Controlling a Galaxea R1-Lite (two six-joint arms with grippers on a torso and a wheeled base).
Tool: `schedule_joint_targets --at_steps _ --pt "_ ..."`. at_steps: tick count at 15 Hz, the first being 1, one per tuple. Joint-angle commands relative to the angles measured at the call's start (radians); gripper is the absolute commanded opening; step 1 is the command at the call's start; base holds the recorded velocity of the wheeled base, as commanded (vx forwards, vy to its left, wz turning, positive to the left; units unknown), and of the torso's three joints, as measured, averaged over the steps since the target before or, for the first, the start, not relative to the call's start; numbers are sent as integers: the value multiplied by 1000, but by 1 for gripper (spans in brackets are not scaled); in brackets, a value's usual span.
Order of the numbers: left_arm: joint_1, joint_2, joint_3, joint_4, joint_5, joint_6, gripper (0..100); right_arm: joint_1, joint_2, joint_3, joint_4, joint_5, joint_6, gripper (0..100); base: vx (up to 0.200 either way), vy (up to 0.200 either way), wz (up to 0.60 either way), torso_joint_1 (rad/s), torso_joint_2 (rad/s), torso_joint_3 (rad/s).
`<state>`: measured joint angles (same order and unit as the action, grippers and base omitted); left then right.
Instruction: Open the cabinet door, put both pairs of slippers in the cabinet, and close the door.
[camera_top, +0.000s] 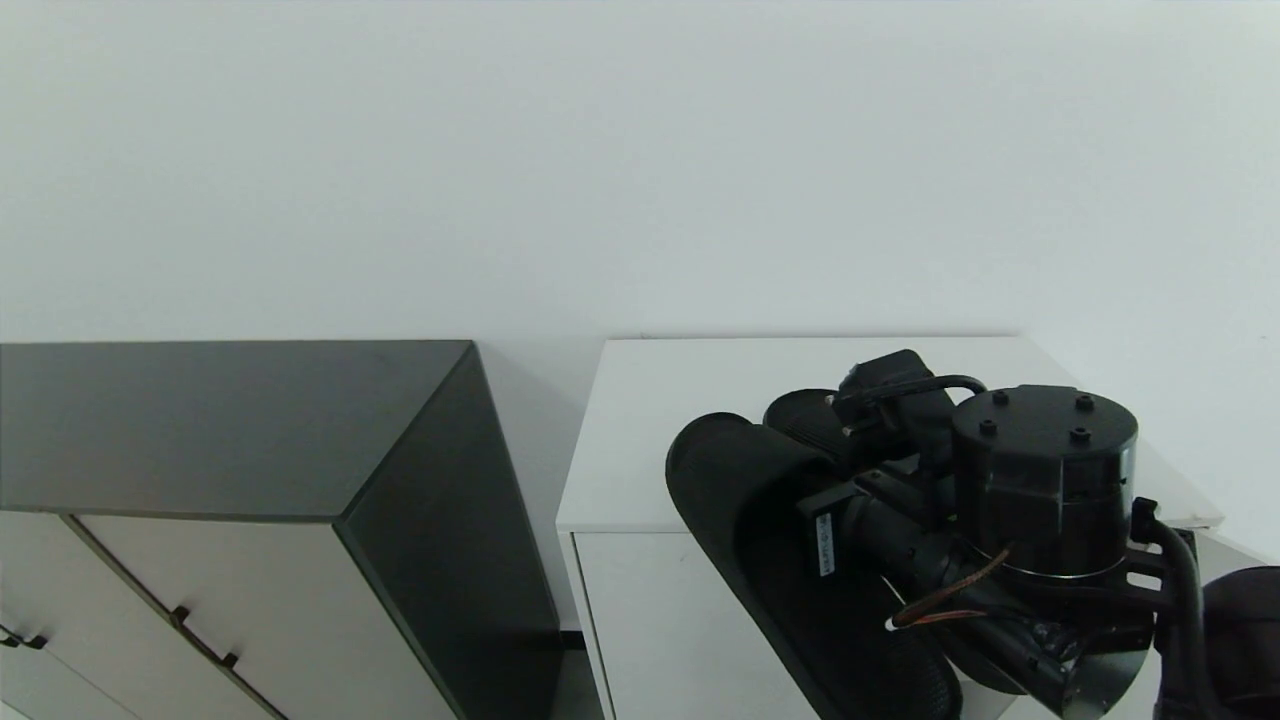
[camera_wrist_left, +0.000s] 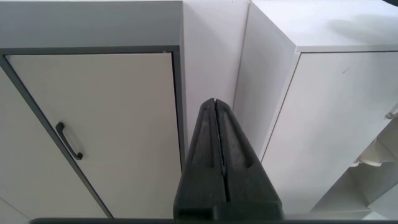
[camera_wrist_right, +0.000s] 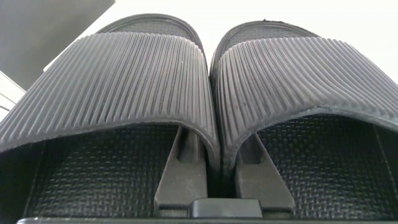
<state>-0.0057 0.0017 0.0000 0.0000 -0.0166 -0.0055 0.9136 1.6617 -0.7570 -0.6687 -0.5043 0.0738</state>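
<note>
- The right claw (camera_wrist_right: 216, 163) is clamping a pair of black ribbed rubber slippers (camera_top: 745, 490). One finger is sitting inside each shoe under its strap, and the two are pinching the inner walls of the pair together between them.
- The slippers are hanging in the air, side by side and touching, toes pointing up and away from the arm. They are in front of the upper front corner of the white box-shaped cabinet (camera_top: 740, 365), partly covering its top edge.
- The left claw (camera_wrist_left: 215, 107) is fully closed — its two dark fingers are pressing flat against each other with nothing between them.
- That left claw is pointing at the narrow gap between the two pieces of furniture, touching neither.
- The dark grey flat-topped cabinet (camera_top: 230, 420) is standing just beside the white one, to its left, both backing onto the plain white wall (camera_top: 640, 150).
- A cream flat door panel (camera_wrist_left: 106, 124) is sitting closed in the dark cabinet's front, carrying a slim black bar handle (camera_wrist_left: 69, 140).
- Low on the white cabinet's front, in the left wrist view, something pale is showing on what looks like a shelf — I cannot tell what it is, nor whether that door is standing open.
</note>
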Motion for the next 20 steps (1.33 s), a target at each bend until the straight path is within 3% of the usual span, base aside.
schedule_joint_targets --at_steps 1,13,20 --pt "0 0 0 0 0 -1 0 1 0 1 -2 0 0 0 0 0 0 0 0 0" --pt "0 0 0 0 3 -1 0 2 1 5 -2 -2 0 0 -200 0 0 2 1 4" --pt "0 0 0 0 3 -4 0 2 1 7 -2 -2 0 0 0 0 0 0 0 0"
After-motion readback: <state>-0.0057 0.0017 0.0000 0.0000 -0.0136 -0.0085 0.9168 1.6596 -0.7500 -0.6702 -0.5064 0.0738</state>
